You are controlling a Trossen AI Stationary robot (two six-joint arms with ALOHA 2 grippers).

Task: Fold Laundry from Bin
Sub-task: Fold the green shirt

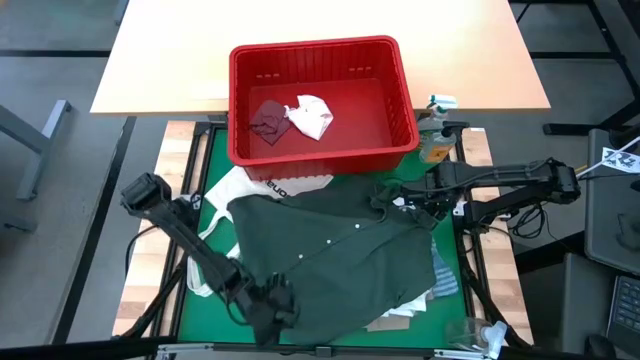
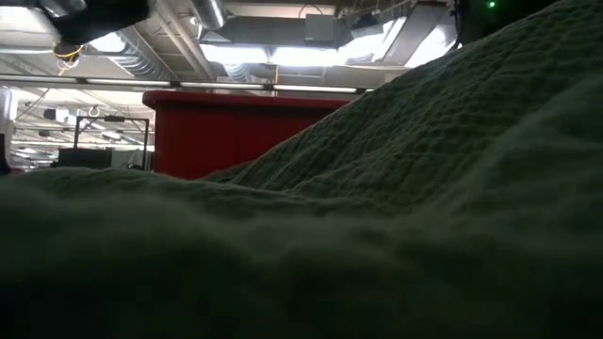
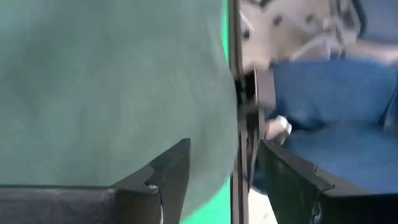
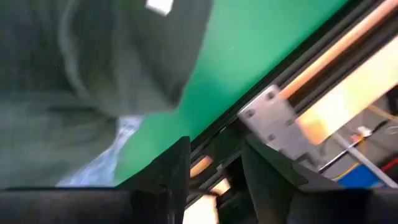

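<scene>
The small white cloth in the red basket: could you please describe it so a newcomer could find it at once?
Find the red rectangular plastic basket at the far end of the green mat. Two small pieces lie on its floor, touching. The crumpled white cloth is the right-hand one; its neighbour, the dark maroon cloth, is much darker.

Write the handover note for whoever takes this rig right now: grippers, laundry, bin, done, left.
Left gripper: open, at the near edge of the dark green shirt, holding nothing.
Right gripper: open, at the shirt's far right corner by the collar, holding nothing.
The shirt lies spread on the green mat, wrinkled, covering a white tote bag and a blue-striped cloth that stick out from under it.
Red bin: behind the mat, still holding a maroon piece and a white piece.
Done: green shirt out of the bin and laid out.
Left: fold it, then the rest, then empty the bin.
</scene>
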